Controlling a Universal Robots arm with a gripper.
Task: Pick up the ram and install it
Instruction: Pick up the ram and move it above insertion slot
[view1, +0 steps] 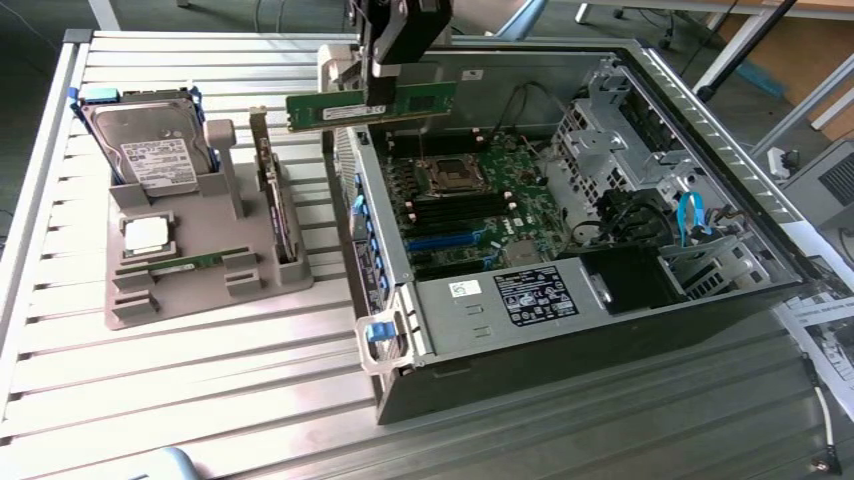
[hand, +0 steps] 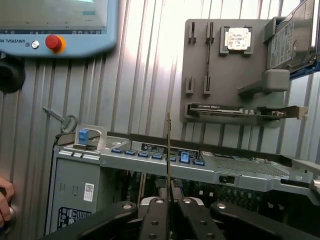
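My gripper (view1: 384, 92) is shut on the ram (view1: 371, 108), a long green stick with black chips. It hangs level in the air above the left wall of the open computer case (view1: 561, 330), over the motherboard (view1: 470, 195) and its dark memory slots (view1: 461, 215). In the wrist view the ram (hand: 169, 150) shows edge-on as a thin upright line between the black fingers (hand: 155, 220). My gripper (hand: 170, 207) there sits above the case's rim with blue clips.
A grey holder (view1: 200, 310) on the exterior view's left carries a hard drive (view1: 154, 140), a silver processor chip (view1: 144, 235), a dark expansion card (view1: 274, 200) and a thin green board (view1: 200, 262). A teach pendant (hand: 55, 25) and a person's hand (hand: 4, 205) lie beyond the case.
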